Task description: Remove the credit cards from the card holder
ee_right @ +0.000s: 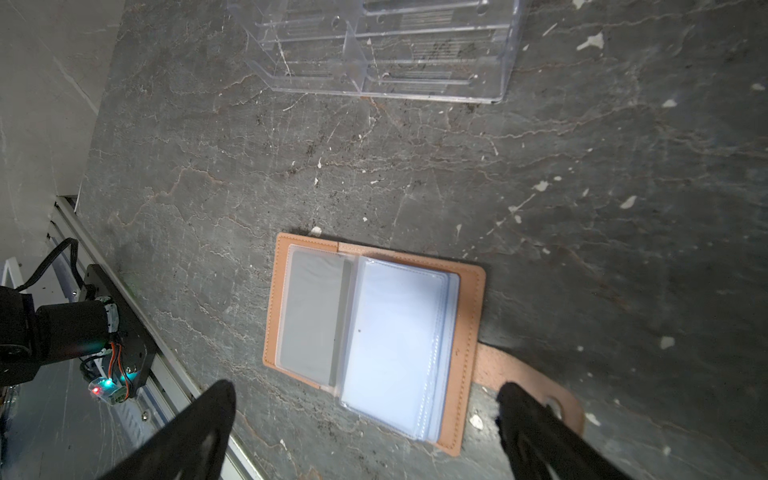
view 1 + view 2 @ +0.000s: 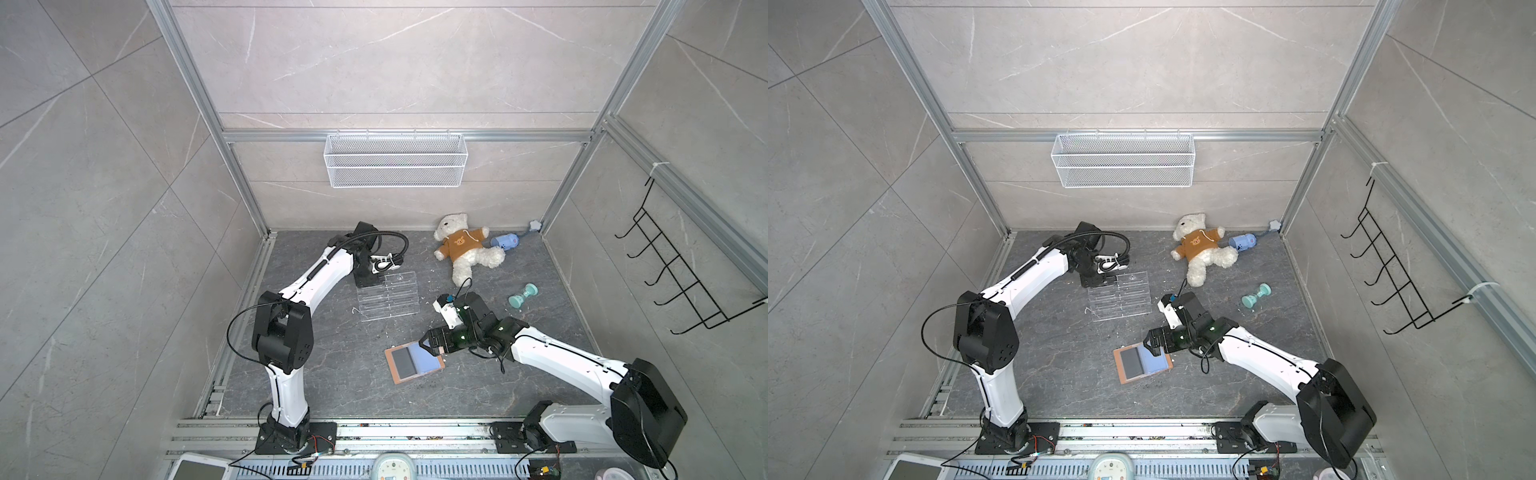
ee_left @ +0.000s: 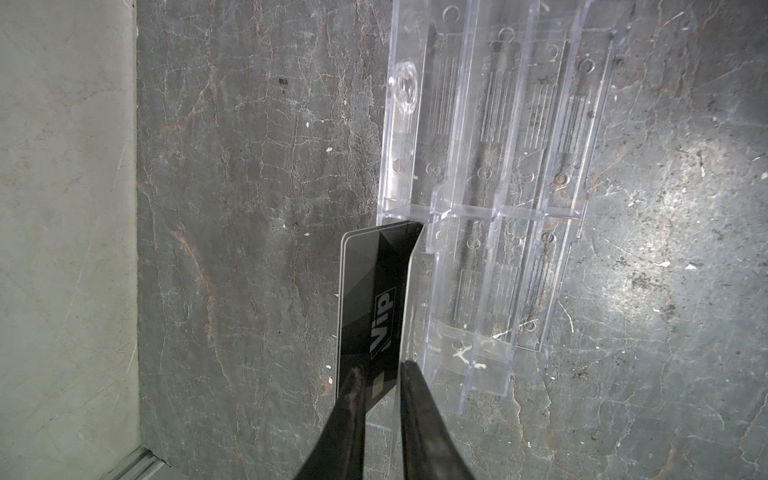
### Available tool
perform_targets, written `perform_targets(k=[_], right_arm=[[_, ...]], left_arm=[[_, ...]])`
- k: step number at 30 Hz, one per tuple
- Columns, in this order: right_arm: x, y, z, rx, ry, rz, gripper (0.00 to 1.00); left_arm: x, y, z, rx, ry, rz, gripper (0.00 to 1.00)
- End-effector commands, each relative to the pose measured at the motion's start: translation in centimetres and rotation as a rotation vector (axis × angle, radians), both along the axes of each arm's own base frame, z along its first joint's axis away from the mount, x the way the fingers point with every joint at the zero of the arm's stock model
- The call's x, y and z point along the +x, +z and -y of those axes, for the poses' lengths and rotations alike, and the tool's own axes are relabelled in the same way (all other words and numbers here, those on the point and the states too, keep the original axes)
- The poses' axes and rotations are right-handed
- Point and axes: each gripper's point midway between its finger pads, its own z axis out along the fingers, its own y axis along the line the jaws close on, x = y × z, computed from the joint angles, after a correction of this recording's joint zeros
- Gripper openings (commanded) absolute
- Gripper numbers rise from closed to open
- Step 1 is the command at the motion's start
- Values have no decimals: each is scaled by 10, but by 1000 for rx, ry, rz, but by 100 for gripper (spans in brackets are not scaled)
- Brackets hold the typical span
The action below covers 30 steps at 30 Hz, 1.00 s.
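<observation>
Twin overhead views; wrist cameras close, seemingly downward.

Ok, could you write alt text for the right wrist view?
An open tan leather card holder lies on the dark stone table, a grey card in one plastic sleeve. The right gripper hovers open above it; a clear acrylic rack stands beyond.

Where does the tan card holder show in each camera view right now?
In a top view: card holder lies open mid-floor, on the near side of the clear rack.
In a top view: same place.
Left wrist: absent; clear rack visible.
Right wrist: mid-picture, open, clear rack beyond it.
Shared landmark: the clear rack.
</observation>
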Motion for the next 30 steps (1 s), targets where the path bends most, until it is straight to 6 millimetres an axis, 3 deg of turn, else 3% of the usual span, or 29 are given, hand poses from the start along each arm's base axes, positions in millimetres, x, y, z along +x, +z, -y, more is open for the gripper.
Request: perform_targets(k=[1, 6, 14, 25, 30], right_arm=[[0, 4, -3, 8, 18, -1, 100], [-1, 5, -4, 12, 21, 0, 100], [-2, 8, -4, 21, 24, 1, 100], [-1, 14, -1, 24, 9, 26, 100], [-1, 17, 2, 20, -3, 40, 100]], left_arm=[[8, 6, 0, -1, 23, 22, 20], [18, 7, -5, 23, 58, 63, 21], [34, 24, -9, 32, 108, 157, 25], [36, 123, -13, -176, 259, 405, 35], [20, 173, -19, -371, 352, 531, 57]])
